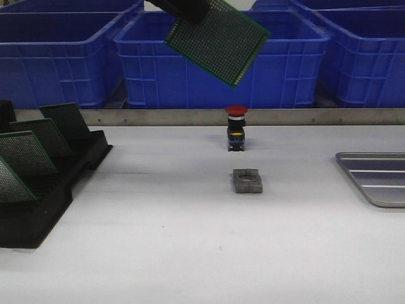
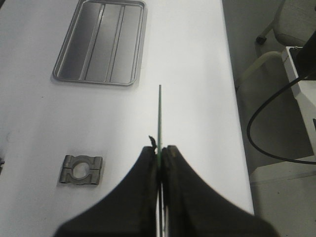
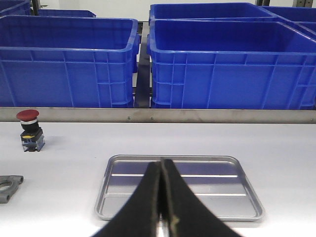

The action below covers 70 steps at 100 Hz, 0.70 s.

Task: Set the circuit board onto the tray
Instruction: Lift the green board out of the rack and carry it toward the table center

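My left gripper is shut on a green perforated circuit board and holds it tilted, high above the table's middle. In the left wrist view the board shows edge-on between the closed fingers. The silver-grey ribbed tray lies empty at the table's right edge; it also shows in the left wrist view and in the right wrist view. My right gripper is shut and empty, on the near side of the tray. It is out of the front view.
A black slotted rack at the left holds several more green boards. A red-capped push button and a grey metal clamp block stand mid-table. Blue crates line the back behind a metal rail.
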Tool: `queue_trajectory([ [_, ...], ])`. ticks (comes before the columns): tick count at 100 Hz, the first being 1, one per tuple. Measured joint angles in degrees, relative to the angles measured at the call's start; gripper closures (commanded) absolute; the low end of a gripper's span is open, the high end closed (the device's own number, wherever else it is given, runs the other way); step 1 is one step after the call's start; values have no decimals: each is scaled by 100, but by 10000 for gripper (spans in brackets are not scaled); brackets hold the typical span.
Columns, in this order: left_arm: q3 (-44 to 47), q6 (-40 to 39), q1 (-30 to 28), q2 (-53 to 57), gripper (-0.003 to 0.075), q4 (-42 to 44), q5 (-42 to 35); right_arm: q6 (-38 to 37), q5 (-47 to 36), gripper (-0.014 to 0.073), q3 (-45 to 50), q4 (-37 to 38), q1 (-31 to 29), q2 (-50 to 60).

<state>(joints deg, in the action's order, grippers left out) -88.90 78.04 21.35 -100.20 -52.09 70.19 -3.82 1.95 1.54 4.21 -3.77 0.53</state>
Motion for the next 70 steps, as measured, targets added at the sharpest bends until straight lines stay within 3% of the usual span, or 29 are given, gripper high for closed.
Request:
queue_trajectory([
  [43,39,0,139,-74,741,138,-22,0,-92,654,0,0,0,0],
  [70,39,-11,139,-74,741,187,-22,0,1164,654,-924,0,0,-93],
])
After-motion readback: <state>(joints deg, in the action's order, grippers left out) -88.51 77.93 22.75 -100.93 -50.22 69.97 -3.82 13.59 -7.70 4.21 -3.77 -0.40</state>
